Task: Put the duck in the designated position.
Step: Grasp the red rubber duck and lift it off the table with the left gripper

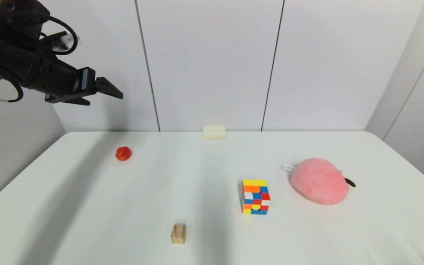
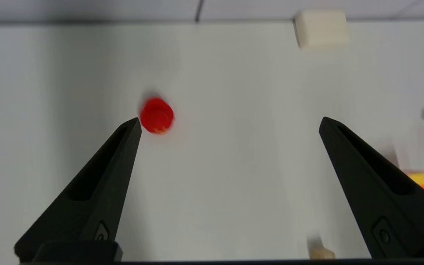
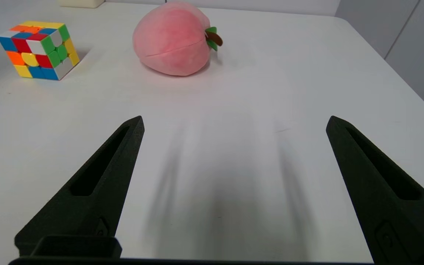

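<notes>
Left gripper (image 1: 118,95) spread, high above duck (image 1: 123,153)

We see a glossy red duck (image 1: 123,153) with a faint orange-yellow mark on the plain white table (image 1: 87,206). The puzzle cube (image 1: 255,196) shows yellow, orange, blue, red, white and green tiles. The plush (image 1: 320,181) is pink, with green leaves and a brown stem; one block (image 1: 214,131) is cream, another (image 1: 178,234) pale wood. Both sets of gripper fingers are black.
</notes>
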